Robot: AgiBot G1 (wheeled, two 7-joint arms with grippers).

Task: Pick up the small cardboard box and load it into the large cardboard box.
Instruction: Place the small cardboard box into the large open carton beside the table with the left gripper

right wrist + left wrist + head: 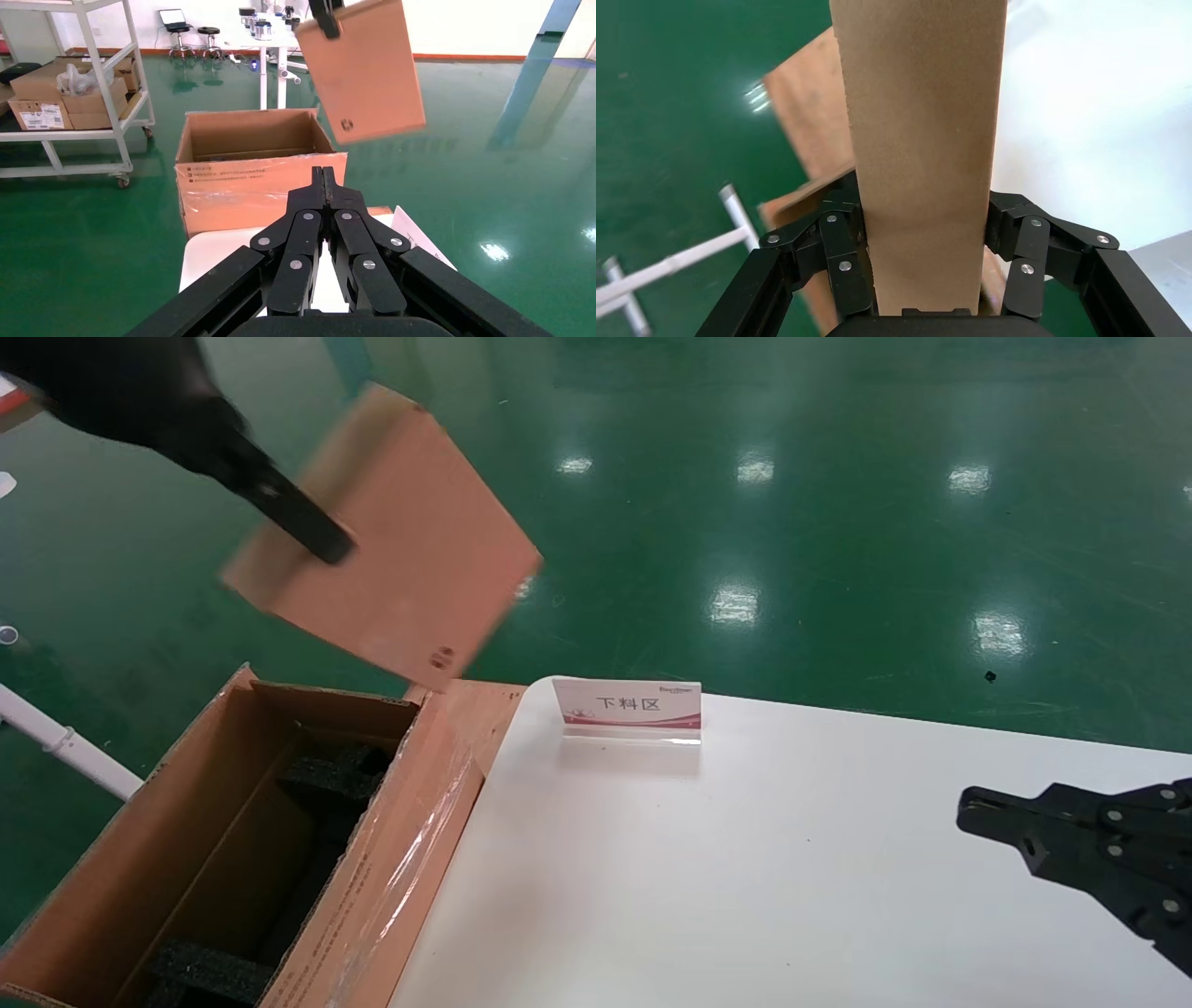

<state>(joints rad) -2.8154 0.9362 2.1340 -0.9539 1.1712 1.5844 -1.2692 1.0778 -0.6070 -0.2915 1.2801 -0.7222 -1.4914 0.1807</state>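
Note:
My left gripper (pixel 321 537) is shut on the small cardboard box (pixel 396 537), a flat pinkish-tan carton with a small black mark near one corner. It hangs tilted in the air above the far end of the large cardboard box (pixel 112 868). In the left wrist view the small box (pixel 919 140) stands between the fingers (pixel 842 253). The large box is open, with black foam pieces (pixel 340 770) inside and a taped flap (pixel 419 812) lying against the table edge. It also shows in the right wrist view (pixel 253 175), with the small box (pixel 365 70) above it. My right gripper (pixel 322 174) is shut and empty over the table's right side (pixel 973 803).
The white table (pixel 792 877) carries a small sign stand (pixel 629 705) at its far edge. The large box stands on the green floor left of the table. A white pipe frame (pixel 65 742) lies beside the box. A shelf cart with cartons (pixel 70 91) stands farther off.

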